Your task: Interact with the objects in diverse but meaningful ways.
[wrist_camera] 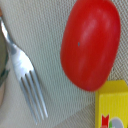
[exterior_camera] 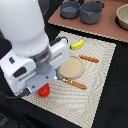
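A round red tomato fills the wrist view, lying on the woven placemat. A yellow block with a red label sits just beside it. In the exterior view the tomato peeks out from under my arm's white hand, which hangs low right over it. One of my fingers shows at the hand's right end, but none show in the wrist view. A yellow banana lies at the far edge of the placemat.
A metal fork lies on the mat close to the tomato. A round tan plate sits mid-mat between two orange sticks. Two dark pots and a bowl stand on the brown board behind.
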### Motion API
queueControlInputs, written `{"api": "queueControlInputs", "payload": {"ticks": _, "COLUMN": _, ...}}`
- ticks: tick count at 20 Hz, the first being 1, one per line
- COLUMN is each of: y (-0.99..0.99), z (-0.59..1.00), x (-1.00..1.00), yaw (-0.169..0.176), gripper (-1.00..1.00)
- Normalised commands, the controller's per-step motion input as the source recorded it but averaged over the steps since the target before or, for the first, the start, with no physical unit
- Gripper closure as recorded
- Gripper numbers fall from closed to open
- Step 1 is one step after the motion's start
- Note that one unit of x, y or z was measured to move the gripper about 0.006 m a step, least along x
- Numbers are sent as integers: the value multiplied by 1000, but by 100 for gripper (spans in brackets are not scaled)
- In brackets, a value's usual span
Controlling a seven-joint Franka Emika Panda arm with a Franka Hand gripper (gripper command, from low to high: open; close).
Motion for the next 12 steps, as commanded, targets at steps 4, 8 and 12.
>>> {"api": "queueControlInputs", "payload": {"ticks": 4, "y": -45, "z": -31, "x": 0, "yaw": 0, "gripper": -100}}
{"api": "queueControlInputs", "payload": {"ticks": 8, "y": 0, "z": -34, "x": -24, "yaw": 0, "gripper": -100}}
{"api": "queueControlInputs", "payload": {"ticks": 12, "y": -1, "z": -4, "x": -4, "yaw": 0, "gripper": -100}}
